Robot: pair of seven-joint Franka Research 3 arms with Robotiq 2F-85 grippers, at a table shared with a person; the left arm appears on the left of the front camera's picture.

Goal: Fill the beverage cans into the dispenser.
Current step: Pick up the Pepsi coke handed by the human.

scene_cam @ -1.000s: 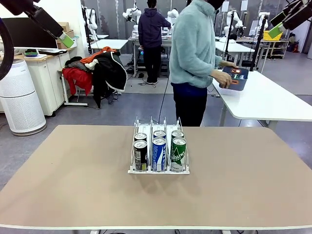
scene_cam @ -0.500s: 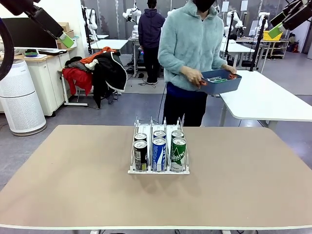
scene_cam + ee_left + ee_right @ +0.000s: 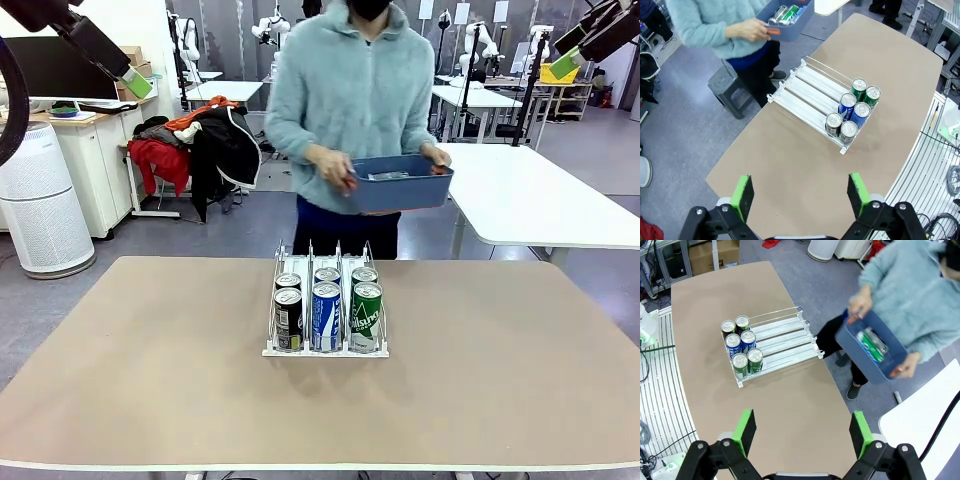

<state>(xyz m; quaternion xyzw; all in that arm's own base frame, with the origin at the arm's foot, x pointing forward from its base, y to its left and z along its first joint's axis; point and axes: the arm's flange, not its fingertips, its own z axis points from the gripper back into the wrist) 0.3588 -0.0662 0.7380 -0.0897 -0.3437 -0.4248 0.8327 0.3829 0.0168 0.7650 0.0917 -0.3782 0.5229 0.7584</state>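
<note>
Blue bin (image 3: 400, 190) of cans (image 3: 871, 346), carried at upper centre, could be knocked against the dispenser (image 3: 325, 351); left gripper (image 3: 801, 194) and right gripper (image 3: 802, 432) are spread wide, empty.

The left arm (image 3: 85, 38) is seen raised high at the front view's upper left corner. The left gripper (image 3: 801, 192) is pointed downward, its jaws spread wide, with nothing clasped between the green pads (image 3: 743, 196). The right arm (image 3: 605, 30) is likewise raised at the upper right corner. The right gripper (image 3: 802, 431) is also directed downward, jaws fully parted and empty.
</note>
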